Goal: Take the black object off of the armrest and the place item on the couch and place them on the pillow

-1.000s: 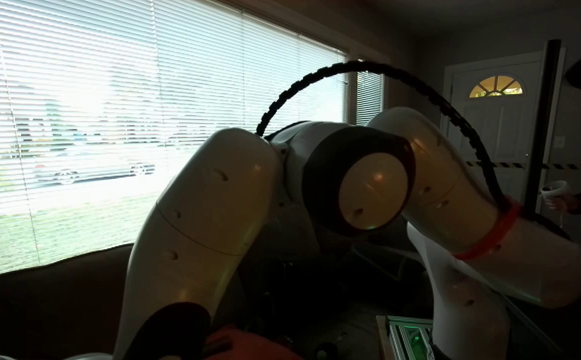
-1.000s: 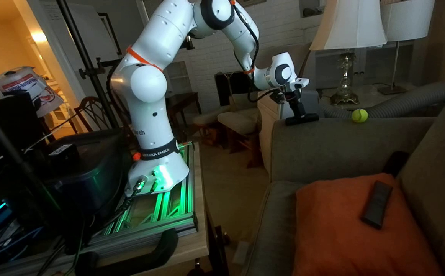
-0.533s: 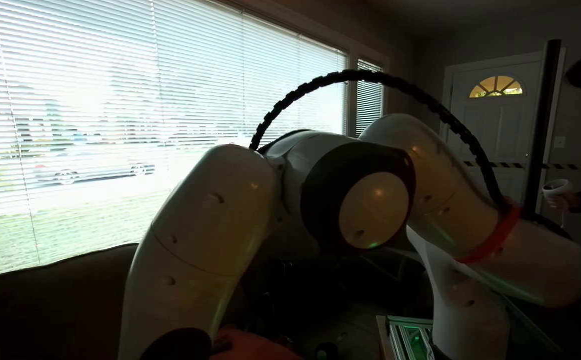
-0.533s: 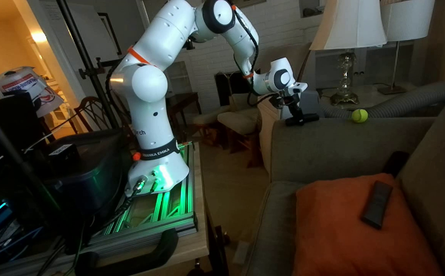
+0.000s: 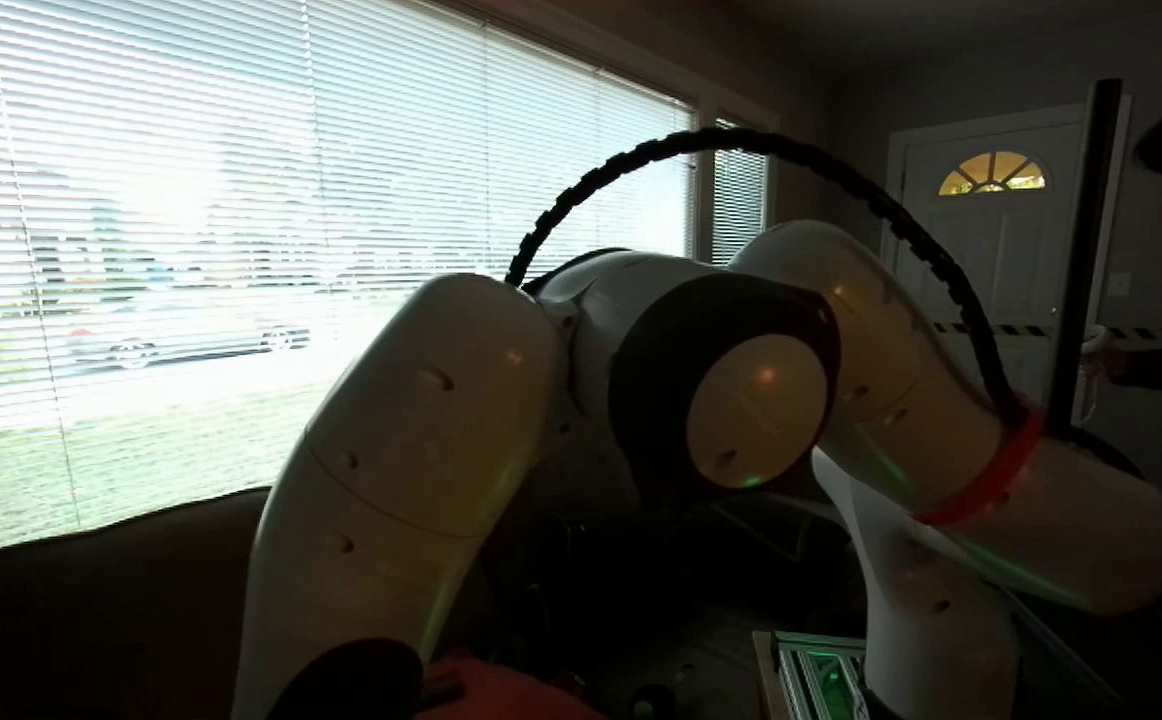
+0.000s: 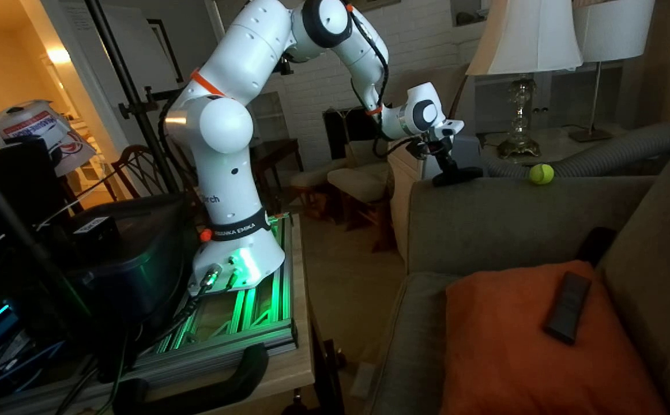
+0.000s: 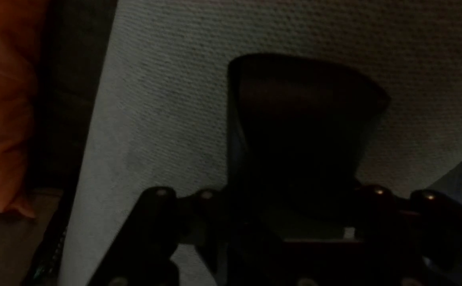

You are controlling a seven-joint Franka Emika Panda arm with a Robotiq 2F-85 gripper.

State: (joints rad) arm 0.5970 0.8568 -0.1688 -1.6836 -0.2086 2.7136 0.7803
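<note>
Over the far armrest [image 6: 502, 225] of the couch [image 6: 418, 328], my gripper [image 7: 292, 194] is clamped on the black object [image 7: 298, 91]; if this one touches the armrest, I cannot tell. To the right is a yellow-green ball [image 6: 541, 174]; nearer, the pillow [image 6: 502, 334] bears a dark oblong item [image 6: 567, 308].

Arm [image 6: 254, 52] arched: up from the base [image 6: 240, 248], bent over at the elbow [image 5: 756, 410], which shows in both exterior views. Forearm [image 5: 421, 420] slopes down, away from the base, its lower end out of frame in an exterior view. Wrist [image 6: 420, 112] low, at forearm's end. Gripper [image 6: 447, 163] hangs beneath, pointing down. Wrist view dim: two fingers [image 7: 155, 218] stand apart, jaws in a hold, tips in shadow
</note>
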